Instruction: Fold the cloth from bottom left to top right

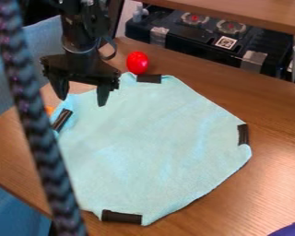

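The black arm (pixel 82 30) hangs over the upper-left part of the worktop (pixel 273 184); its gripper (pixel 82 101) points downward, fingers (pixel 103 94) spread apart.

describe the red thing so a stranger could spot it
On the brown wooden table lies a pale turquoise cloth. Just past its top edge, by a black strip, sits the red thing, a bright oval, rounded where the strip is straight.

A brown wood-grained bench (pixel 273 184) spans the frame. Blue fabric (pixel 42 34) lies behind it at upper left; at upper right, a black case (pixel 180 37) sits below a wooden shelf (pixel 255 11).
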`<control>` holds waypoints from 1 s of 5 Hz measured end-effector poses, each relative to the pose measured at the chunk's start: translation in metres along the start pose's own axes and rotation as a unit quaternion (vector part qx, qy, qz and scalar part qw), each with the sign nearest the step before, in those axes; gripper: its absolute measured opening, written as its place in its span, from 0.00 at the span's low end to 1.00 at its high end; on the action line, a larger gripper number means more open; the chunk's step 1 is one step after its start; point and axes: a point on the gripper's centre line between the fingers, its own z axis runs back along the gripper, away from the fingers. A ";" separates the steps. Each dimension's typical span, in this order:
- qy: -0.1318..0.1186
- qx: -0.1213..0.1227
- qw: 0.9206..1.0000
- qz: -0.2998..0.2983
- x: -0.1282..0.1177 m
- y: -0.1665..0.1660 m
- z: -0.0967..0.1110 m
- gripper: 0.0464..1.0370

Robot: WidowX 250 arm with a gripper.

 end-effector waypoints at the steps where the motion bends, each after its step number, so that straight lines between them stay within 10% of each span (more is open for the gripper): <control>1: 0.013 0.004 1.000 -0.003 -0.005 -0.001 -0.007 0.96; 5: 0.041 0.094 0.992 -0.069 -0.015 0.034 -0.044 0.96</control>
